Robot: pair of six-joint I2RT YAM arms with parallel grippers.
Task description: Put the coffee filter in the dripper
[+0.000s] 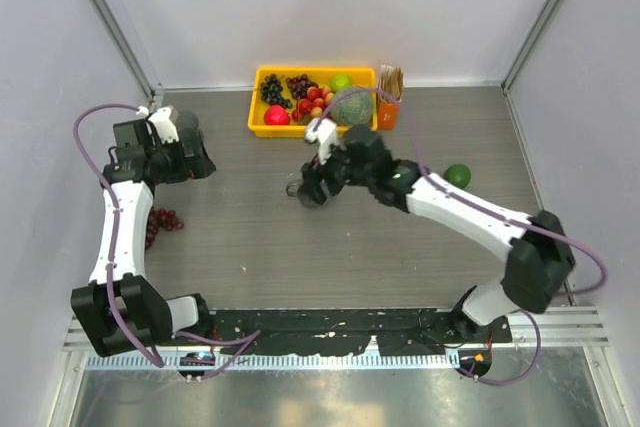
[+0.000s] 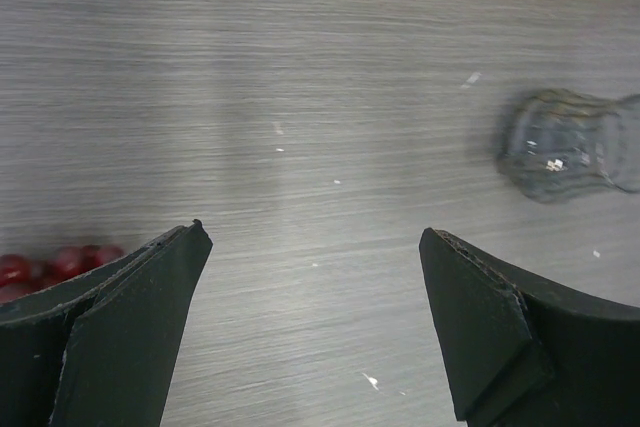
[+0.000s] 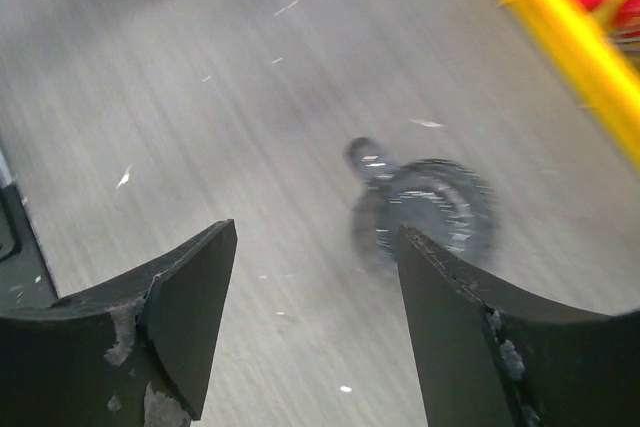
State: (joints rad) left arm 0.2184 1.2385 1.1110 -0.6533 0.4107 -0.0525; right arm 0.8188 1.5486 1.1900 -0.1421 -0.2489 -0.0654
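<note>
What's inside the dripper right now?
No filter visible: the dripper looks empty and see-through in both wrist views, though the right one is blurred. From above, the right arm partly covers it, so that view confirms nothing.

The right hand (image 3: 316, 235) holds its 2 fingers (image 3: 180, 307) apart, the dripper (image 3: 428, 215) beyond, near a yellow tray (image 3: 560, 42).

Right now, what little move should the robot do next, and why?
Probably lift the right fingers up and back from the dripper. They are open and empty close by it, the dripper looks empty, and no loose filter shows; the arm may be hiding it.
</note>
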